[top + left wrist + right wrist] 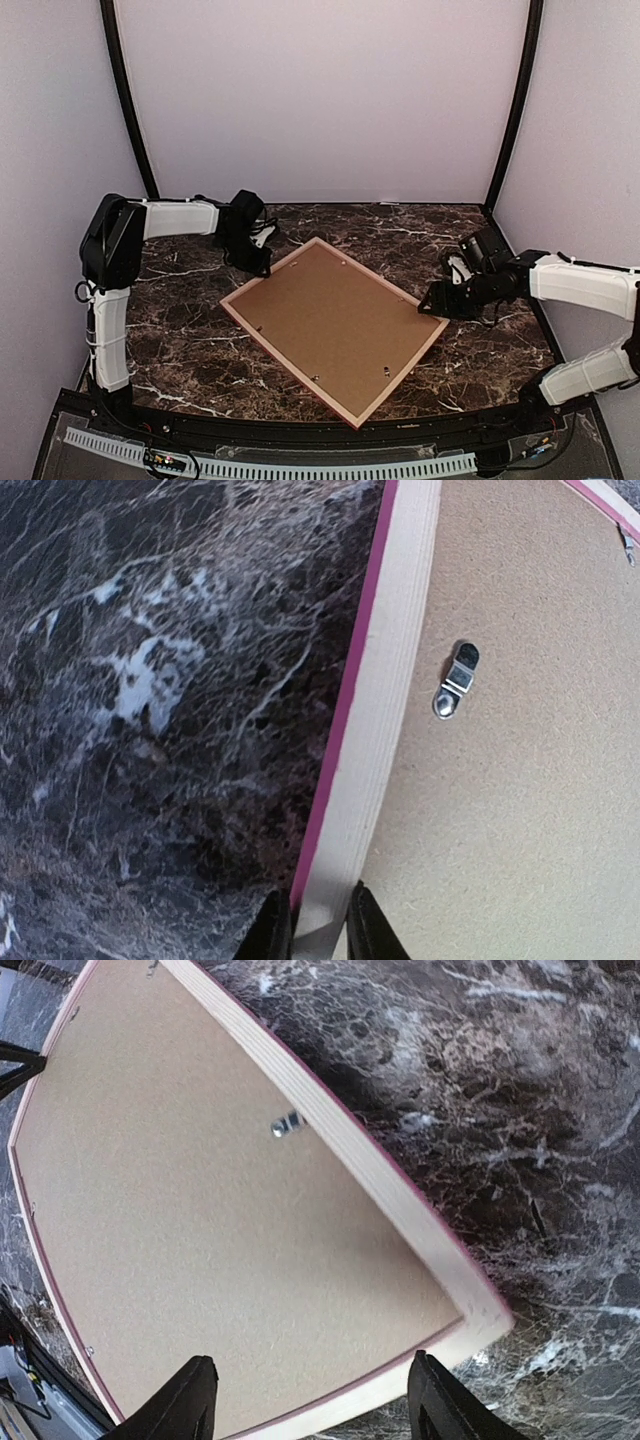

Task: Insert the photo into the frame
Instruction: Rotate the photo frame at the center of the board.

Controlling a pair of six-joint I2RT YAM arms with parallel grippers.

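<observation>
Lying back-up on the table (180,340), the frame (335,325) is pinched at one rail by the left gripper (320,895); the right gripper (312,1360) hangs open.

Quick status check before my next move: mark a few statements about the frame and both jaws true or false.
1. The frame lies back up with the backing board in it. True.
2. A photo lies beside the frame. False: no photo shows in any view.
3. The left jaws straddle a frame rail. True.
4. The right jaws are shut on the frame's corner. False: they stand wide open at that corner.
5. A metal clip sits on the board. True.
</observation>
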